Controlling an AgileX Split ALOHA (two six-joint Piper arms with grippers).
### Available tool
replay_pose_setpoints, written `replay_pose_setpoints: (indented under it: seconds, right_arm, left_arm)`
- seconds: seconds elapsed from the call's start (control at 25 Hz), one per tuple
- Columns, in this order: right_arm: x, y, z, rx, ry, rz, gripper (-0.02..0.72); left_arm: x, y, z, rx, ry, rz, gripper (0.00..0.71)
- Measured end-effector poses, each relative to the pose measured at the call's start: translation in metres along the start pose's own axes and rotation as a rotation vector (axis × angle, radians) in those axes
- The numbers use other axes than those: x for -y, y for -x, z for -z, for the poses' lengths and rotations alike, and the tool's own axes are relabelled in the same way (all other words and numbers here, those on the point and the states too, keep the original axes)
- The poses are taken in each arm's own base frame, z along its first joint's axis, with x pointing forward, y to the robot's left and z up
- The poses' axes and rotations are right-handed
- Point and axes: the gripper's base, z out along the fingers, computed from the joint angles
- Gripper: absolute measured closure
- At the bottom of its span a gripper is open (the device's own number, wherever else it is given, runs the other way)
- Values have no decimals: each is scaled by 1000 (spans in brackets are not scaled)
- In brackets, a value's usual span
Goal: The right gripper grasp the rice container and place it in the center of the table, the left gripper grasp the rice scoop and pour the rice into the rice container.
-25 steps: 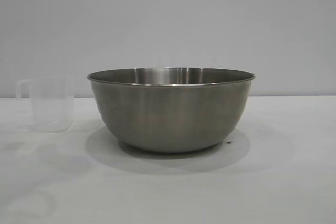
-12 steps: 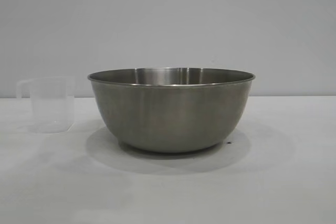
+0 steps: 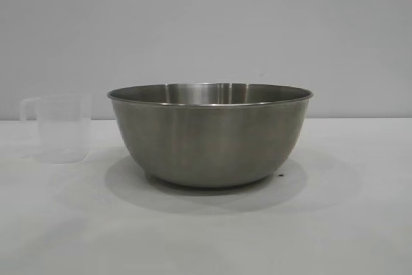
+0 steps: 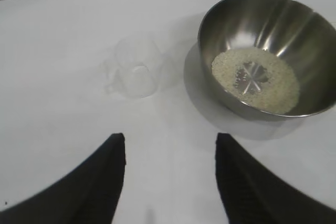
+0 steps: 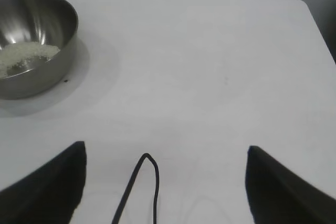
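The steel rice container (image 3: 209, 133) stands in the middle of the white table (image 3: 347, 223). White rice (image 4: 255, 78) lies in a ring on its bottom, also visible as rice (image 5: 23, 56) from the right wrist. The clear plastic rice scoop (image 3: 61, 127) stands upright to the left of the bowl, empty and free; it shows as scoop (image 4: 135, 67) ahead of my left gripper (image 4: 170, 139). That gripper is open, hanging back from the scoop with only table between its fingers. My right gripper (image 5: 165, 148) is open wide over bare table, well away from the rice container (image 5: 34, 40).
A thin black cable loop (image 5: 147, 182) hangs between the right gripper's fingers. The table's far corner (image 5: 302, 3) shows in the right wrist view. A tiny dark speck (image 3: 280, 174) lies by the bowl's base. A plain grey wall stands behind the table.
The scoop stands free on the table throughout. Faint shadows on the table in front of the scoop have faded away.
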Motion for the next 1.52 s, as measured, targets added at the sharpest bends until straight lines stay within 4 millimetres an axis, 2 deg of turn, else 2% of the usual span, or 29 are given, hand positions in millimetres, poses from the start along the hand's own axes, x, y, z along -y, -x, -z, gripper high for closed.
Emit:
replay_pose_setpoints:
  seconds: [0.08, 0.2, 0.24, 0.4, 0.6, 0.72, 0.92, 1.12, 1.52]
  right_arm:
    - [0, 0, 0, 0, 0, 0, 137]
    - [0, 0, 0, 0, 0, 0, 137]
    - [0, 0, 0, 0, 0, 0, 137]
    - [0, 0, 0, 0, 0, 0, 137]
    - [0, 0, 0, 0, 0, 0, 137]
    - [0, 0, 0, 0, 0, 0, 137]
    - [0, 0, 0, 0, 0, 0, 137]
    - [0, 0, 0, 0, 0, 0, 137]
    - [0, 0, 0, 0, 0, 0, 137]
  left_arm:
    - [2, -1, 24, 39, -8, -9, 192]
    - [5, -12, 51, 55, -15, -21, 209]
    - [5, -18, 58, 49, -14, -26, 167]
    - [2, -45, 79, -37, 22, -59, 183]
    - [-3, -64, 97, -44, 77, -85, 183]
    - [-4, -79, 95, -44, 79, -86, 183]
    - [-6, -101, 75, -59, 77, -85, 183]
    - [-7, -109, 63, -38, 71, -85, 183]
    - [-7, -108, 62, -27, 71, -87, 183]
